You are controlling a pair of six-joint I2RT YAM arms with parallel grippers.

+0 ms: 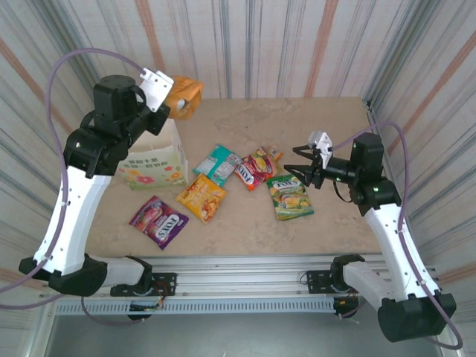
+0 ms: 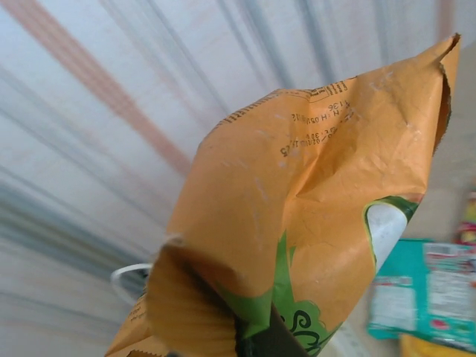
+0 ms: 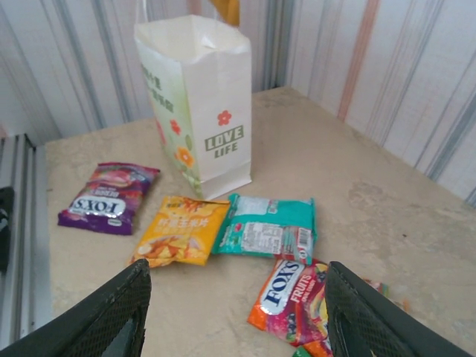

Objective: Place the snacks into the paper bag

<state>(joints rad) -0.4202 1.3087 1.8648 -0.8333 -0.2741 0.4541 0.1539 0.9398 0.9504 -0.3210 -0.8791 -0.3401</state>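
- Step in hand, my read: drop the orange packet [image 1: 186, 94] into the paper bag [image 1: 152, 165]. The left hand [image 1: 171, 97] is clamped on one end of it, holding it in the air above the bag.
- The right wrist view puts the packet over the far side of the mouth. I can't tell whether it is centred, so line it up over the middle before letting go.
- The packet is crumpled and looks roughly as wide as the mouth. Feed it narrow end first, lower it past the rim, then open. A high release risks it landing across the rim.
- The bag is light paper, upright, with nothing bracing it. A knock on the rim could tip it, so come straight down.
- The right hand [image 1: 300, 168] is apart and empty, high over the desk [image 1: 327, 126] by the red packet [image 1: 254, 168] and green packet [image 1: 290, 195]. Its fingers [image 3: 111, 312] frame the red one. It is well apart from the bag, so no clash.
- Containers: only the paper bag, at the left rear of the desk with its mouth up. The inside is hidden, seen side-on from the right wrist and partly covered by the left arm from above, so I can't tell the contents.
- Outside the bag on the desk: purple packet [image 1: 158, 220], yellow-orange packet [image 1: 201, 197], teal packet [image 1: 219, 163], plus red and green. Teal touches both yellow-orange and red.
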